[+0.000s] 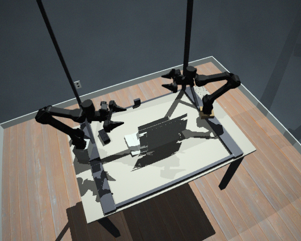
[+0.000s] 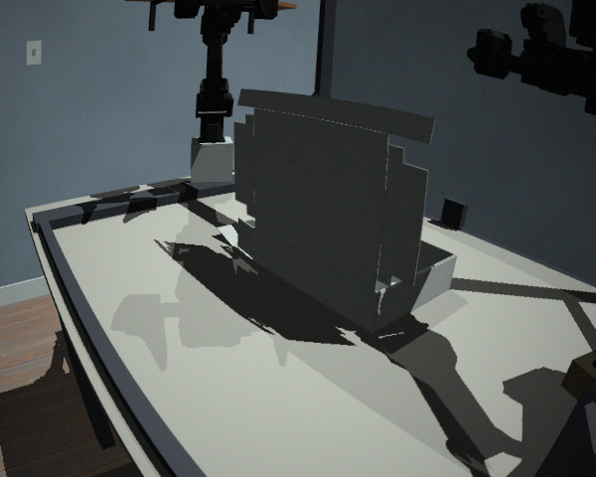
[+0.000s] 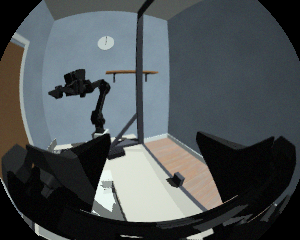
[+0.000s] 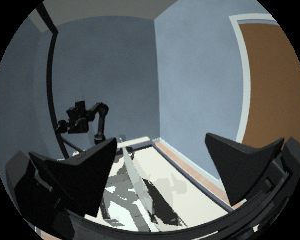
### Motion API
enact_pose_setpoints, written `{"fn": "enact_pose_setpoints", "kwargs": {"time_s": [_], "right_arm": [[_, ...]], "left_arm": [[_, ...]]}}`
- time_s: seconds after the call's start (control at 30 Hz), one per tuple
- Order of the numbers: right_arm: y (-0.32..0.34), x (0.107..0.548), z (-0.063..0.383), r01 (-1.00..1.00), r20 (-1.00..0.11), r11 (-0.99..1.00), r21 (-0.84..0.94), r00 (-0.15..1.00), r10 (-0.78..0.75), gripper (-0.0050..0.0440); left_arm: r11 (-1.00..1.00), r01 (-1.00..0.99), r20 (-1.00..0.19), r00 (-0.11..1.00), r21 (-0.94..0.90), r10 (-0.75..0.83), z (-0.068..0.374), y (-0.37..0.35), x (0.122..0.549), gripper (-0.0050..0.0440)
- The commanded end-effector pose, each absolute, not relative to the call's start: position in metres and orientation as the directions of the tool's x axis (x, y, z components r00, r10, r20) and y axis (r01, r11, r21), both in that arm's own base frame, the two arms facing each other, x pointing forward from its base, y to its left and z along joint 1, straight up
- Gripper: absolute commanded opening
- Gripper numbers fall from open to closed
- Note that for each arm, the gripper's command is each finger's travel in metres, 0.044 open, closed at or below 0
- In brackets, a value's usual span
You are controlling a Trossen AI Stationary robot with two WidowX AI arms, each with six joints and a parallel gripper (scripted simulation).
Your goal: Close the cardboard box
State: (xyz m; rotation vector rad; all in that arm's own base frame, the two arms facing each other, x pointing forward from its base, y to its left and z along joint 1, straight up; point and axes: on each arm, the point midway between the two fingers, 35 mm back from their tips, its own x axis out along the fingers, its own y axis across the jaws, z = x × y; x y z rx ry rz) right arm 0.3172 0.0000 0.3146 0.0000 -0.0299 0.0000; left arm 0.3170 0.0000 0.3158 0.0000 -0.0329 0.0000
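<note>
The cardboard box (image 1: 158, 133) stands near the middle of the table, with one long panel rising tall (image 2: 329, 205). The short end towards the left arm shows a low upright wall (image 2: 431, 279). At the short end towards the right arm, a pale flap (image 1: 132, 142) lies flat on the table. My left gripper (image 1: 163, 81) is open and empty, held high above the table's far corner, well clear of the box. My right gripper (image 1: 123, 115) is open and empty, raised beside the flat flap without touching it. Both wrist views show spread fingers with nothing between them.
A small black cube (image 1: 137, 102) sits at the table's far edge, also in the exterior view (image 2: 453, 213). A dark block (image 1: 104, 136) lies under the right arm. Two vertical poles (image 1: 186, 33) rise by the arm bases. A raised dark rim runs around the table.
</note>
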Motion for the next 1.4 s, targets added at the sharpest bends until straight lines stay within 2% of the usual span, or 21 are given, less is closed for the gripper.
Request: {"fn": "enact_pose_setpoints", "kwargs": {"time_s": [0.0,0.53,0.67,0.8,1.03,1.1,1.13,1.37], "right_arm": [[0.000,0.316,0.323,0.000,0.050,1.000,0.000,0.999,0.000,0.0440],[0.000,0.316,0.323,0.000,0.050,1.000,0.000,0.999,0.000,0.0440],[0.005,0.324,0.315,-0.014,-0.012,0.993,0.119,1.000,0.016,0.0343],[0.020,0.344,0.292,0.013,-0.173,0.928,0.371,0.983,0.056,0.0249],[0.037,0.361,0.264,0.154,-0.345,0.763,0.628,0.934,0.095,0.0249],[0.037,0.361,0.264,0.154,-0.345,0.763,0.628,0.934,0.095,0.0249],[0.039,0.363,0.260,0.198,-0.369,0.700,0.686,0.924,0.100,0.0249],[0.061,0.374,0.226,0.450,-0.556,0.448,0.772,0.821,0.134,0.0249]], "left_arm": [[1.000,0.000,0.050,0.999,0.000,0.000,0.323,0.000,0.316,0.0440],[1.000,0.000,0.050,0.999,0.000,0.000,0.323,0.000,0.316,0.0440],[0.994,-0.008,-0.002,1.000,0.113,0.009,0.313,0.002,0.322,0.0347],[0.933,0.021,-0.139,0.990,0.359,0.031,0.288,0.009,0.336,0.0251],[0.768,0.143,-0.286,0.957,0.624,0.054,0.259,0.016,0.348,0.0083],[0.768,0.143,-0.286,0.957,0.624,0.054,0.259,0.016,0.348,0.0083],[0.716,0.175,-0.307,0.950,0.676,0.058,0.255,0.017,0.349,0.0063],[0.438,0.393,-0.471,0.878,0.808,0.081,0.220,0.027,0.357,0.0063]]}}
